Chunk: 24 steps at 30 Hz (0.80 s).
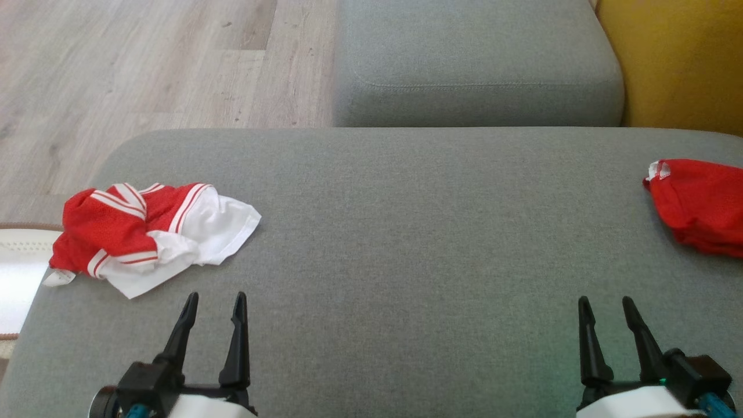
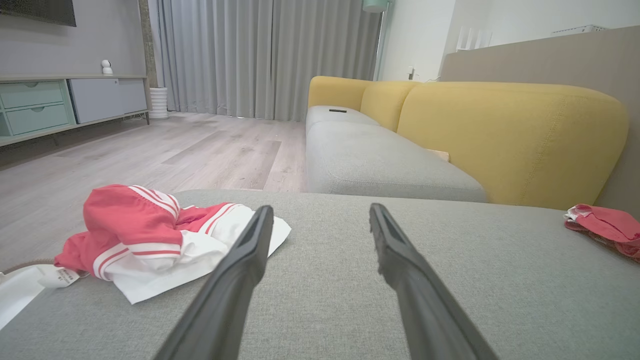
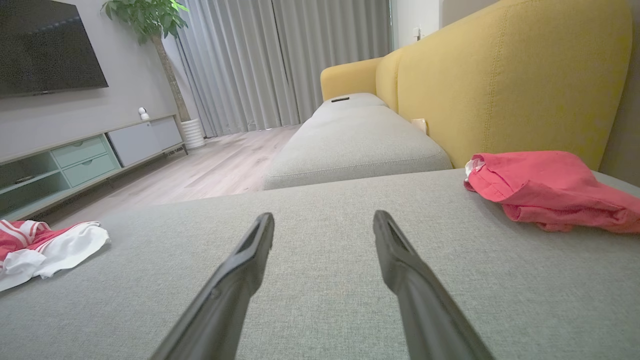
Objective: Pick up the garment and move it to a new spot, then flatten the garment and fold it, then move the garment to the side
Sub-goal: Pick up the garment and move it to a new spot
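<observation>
A crumpled red garment [image 1: 145,232] with white stripes and white panels lies on the left end of the grey sofa seat [image 1: 406,232]. My left gripper [image 1: 216,299] hovers open just in front of it and slightly to its right, with nothing between the fingers. In the left wrist view the garment [image 2: 150,235] sits left of the open left gripper [image 2: 321,210]. At the lower right my right gripper [image 1: 605,302] is open and empty, far from that garment. The right wrist view has the right gripper [image 3: 323,216] over bare cushion and the garment [image 3: 45,247] at its far left.
A second, plain red garment [image 1: 696,203] lies bunched at the seat's right edge, beside the yellow backrest [image 1: 673,58]. Another grey seat cushion [image 1: 476,58] extends ahead. Wood floor [image 1: 145,69] lies beyond the left edge, with a white basket [image 1: 17,273] there.
</observation>
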Tool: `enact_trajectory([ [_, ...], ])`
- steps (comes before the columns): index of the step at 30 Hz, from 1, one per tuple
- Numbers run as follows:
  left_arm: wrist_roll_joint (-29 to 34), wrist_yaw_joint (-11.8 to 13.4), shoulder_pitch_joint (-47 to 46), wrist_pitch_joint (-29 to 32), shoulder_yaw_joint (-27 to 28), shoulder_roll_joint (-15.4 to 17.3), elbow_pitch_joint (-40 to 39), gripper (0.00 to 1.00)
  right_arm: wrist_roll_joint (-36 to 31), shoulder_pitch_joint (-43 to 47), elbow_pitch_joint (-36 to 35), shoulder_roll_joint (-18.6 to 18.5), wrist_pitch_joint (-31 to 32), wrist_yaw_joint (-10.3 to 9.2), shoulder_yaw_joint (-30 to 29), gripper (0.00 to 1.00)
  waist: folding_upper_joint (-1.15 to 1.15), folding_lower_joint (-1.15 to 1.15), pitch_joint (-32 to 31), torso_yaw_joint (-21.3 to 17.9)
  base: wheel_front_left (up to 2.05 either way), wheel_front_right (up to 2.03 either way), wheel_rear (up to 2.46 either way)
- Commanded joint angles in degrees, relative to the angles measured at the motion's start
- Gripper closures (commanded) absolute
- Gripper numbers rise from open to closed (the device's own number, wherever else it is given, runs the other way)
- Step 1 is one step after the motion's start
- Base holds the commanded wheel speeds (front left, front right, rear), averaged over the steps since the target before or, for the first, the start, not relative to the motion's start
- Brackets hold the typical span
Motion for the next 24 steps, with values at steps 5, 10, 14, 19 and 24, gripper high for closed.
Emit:
enact_trajectory([
  [5, 0.37, -0.55, -2.36, -0.31, 1.71, 0.08, -1.76, 0.0, -0.05, -0.91, -1.92, -0.37, -0.62, 0.37, 1.74, 0.0, 0.0, 0.01, 0.25, -0.03, 0.0, 0.0, 0.0],
  [10, 0.38, -0.54, -2.44, -0.31, 1.38, 0.08, -1.79, 0.0, -0.05, -0.91, -2.21, -0.37, -0.62, 0.37, 1.7, 0.0, 0.0, 0.01, 0.62, 0.09, 0.0, 0.0, 0.0],
  [14, 0.39, -0.46, -2.67, -0.31, 1.33, 0.08, -1.89, 0.0, -0.2, -0.95, -2.44, -0.37, -0.62, 0.37, 1.78, 0.0, 0.0, 0.01, 1.13, 0.3, 0.0, 0.0, 0.0],
  [19, 0.38, -0.79, -3.08, -0.31, 1.1, 0.08, -1.87, 0.0, -1.18, -1.1, -2.58, -0.37, -0.62, 0.37, 1.91, 0.0, 0.0, 0.01, 2.09, 1.26, 0.0, 0.0, 0.0],
  [24, 0.46, -0.73, -3.72, -0.31, 1.06, 0.08, -1.41, 0.0, -1.66, -1.35, -2.86, -0.37, -0.62, 0.37, 2.09, 0.0, 0.0, 0.01, 3.17, 3.22, 0.0, 0.0, 0.0],
])
